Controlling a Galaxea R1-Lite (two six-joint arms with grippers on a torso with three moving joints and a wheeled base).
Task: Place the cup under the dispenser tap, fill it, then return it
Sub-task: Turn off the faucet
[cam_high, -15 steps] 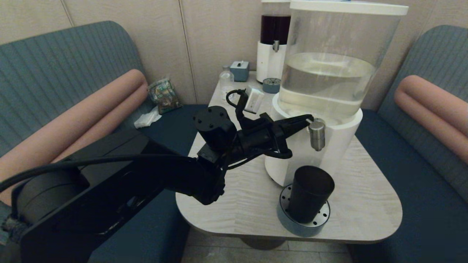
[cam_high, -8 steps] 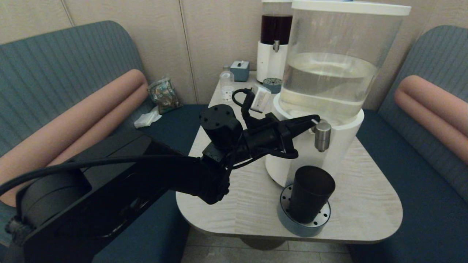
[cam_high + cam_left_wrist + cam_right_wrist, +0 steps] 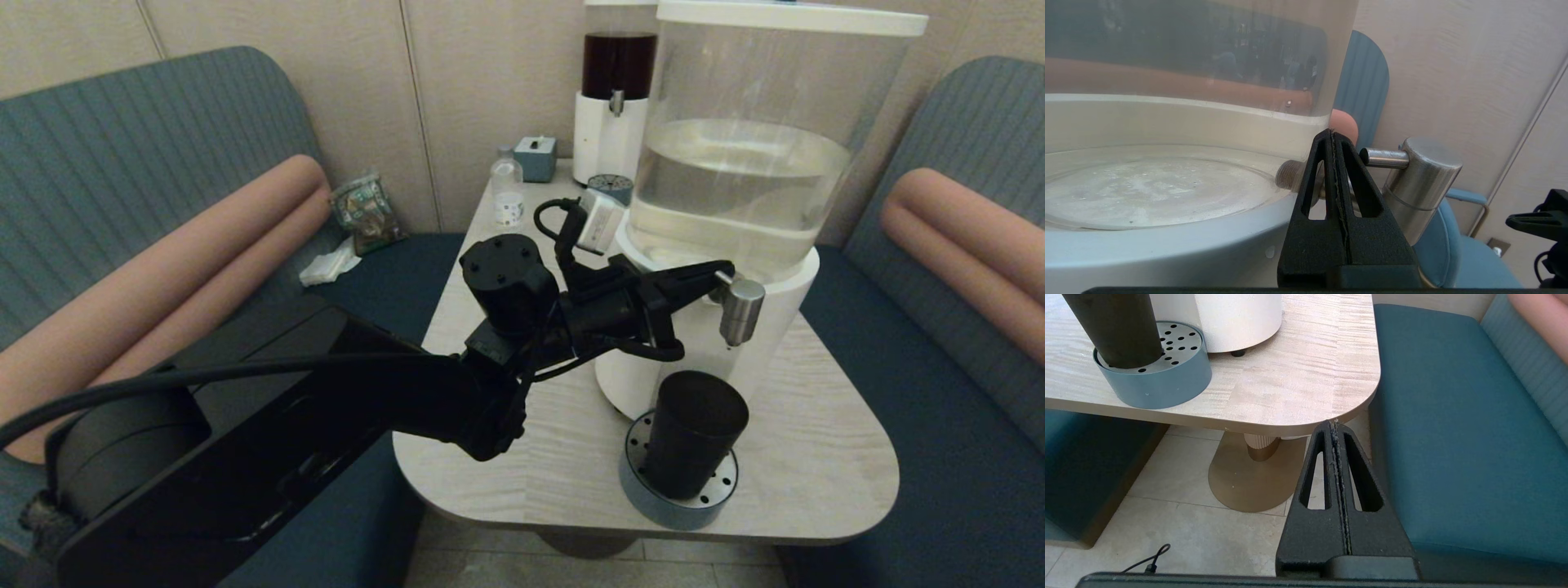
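Observation:
The dark tumbler cup (image 3: 694,437) stands upright on a round blue-grey drip tray (image 3: 653,502) in front of the big clear-tank dispenser (image 3: 735,163). Its steel tap (image 3: 741,310) hangs above the cup's right rim. My left gripper (image 3: 722,269) is shut and empty, its tips against the tap's small side pin (image 3: 1384,157), between the tank and the tap body (image 3: 1425,183). My right gripper (image 3: 1334,424) is shut and empty, low beside the table's near right corner. From there I see the cup (image 3: 1114,330) on the tray (image 3: 1163,381).
At the back of the wooden table (image 3: 531,457) stand a dark-liquid dispenser (image 3: 616,90), a small clear bottle (image 3: 507,192), a blue-grey box (image 3: 535,155) and a second drip tray (image 3: 611,184). Padded teal seats flank the table; a snack packet (image 3: 366,211) lies on the left seat.
My left gripper has moved to the right, and the tap and the whole pale-liquid dispenser have shifted right with it. The cup and its tray have stayed put.

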